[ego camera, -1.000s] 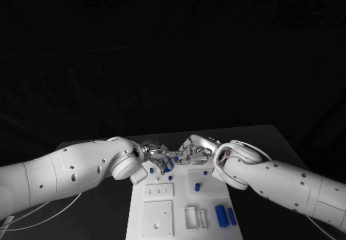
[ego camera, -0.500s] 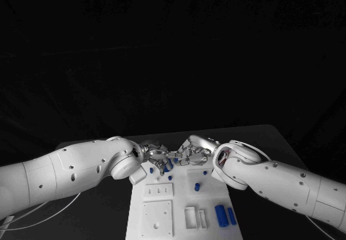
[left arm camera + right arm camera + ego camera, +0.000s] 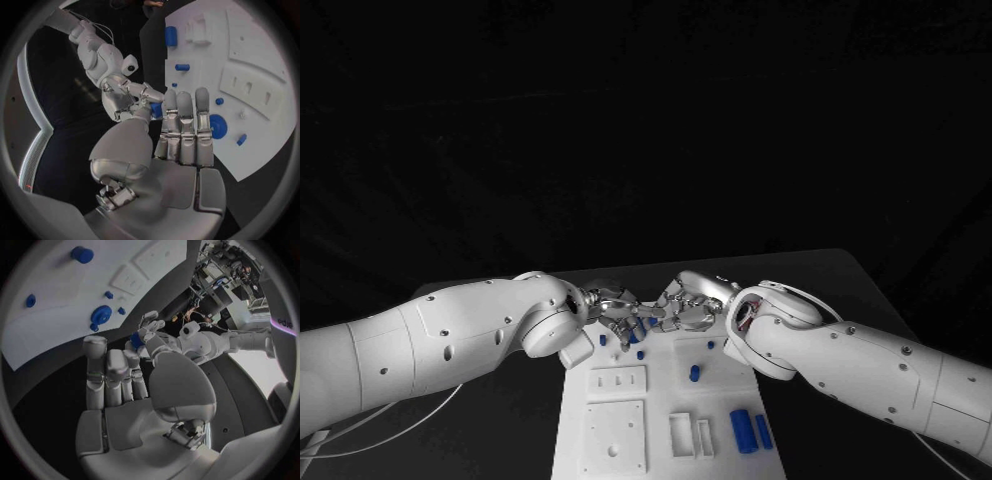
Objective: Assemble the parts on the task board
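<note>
- Left hand (image 3: 610, 305) sits over the far end of the white board (image 3: 625, 440), fingertips nearly touching those of the right hand (image 3: 678, 308).
- A small blue piece (image 3: 156, 109) sits between the two sets of fingertips. In the left wrist view the right hand's fingers look pinched on it; the right wrist view shows the same blue bit (image 3: 135, 340) at the left hand's fingertips. Looks like both are on it, maybe a hand-over or a two-handed fit – can't tell which hand carries the weight.
- Left hand's own fingers (image 3: 185, 125) lie straight and side by side, thumb curled across; not wrapped round anything big.
- Board status, as far as visible: blue disc (image 3: 217, 125) sits on the board near the hands, a few small blue pegs (image 3: 694, 373) are scattered mid-board, two bigger blue blocks (image 3: 750, 431) at the near right corner.
- White raised plates with slots (image 3: 619, 381) near the middle look unfilled, so most slots are prob still open.
- Judgement: early to mid task. One piece in hand, several loose ones left to seat. Can't confirm any piece is fully seated from these views.
- Next needs: settle the piece in one hand, then bring it down onto its slot on the board.
</note>
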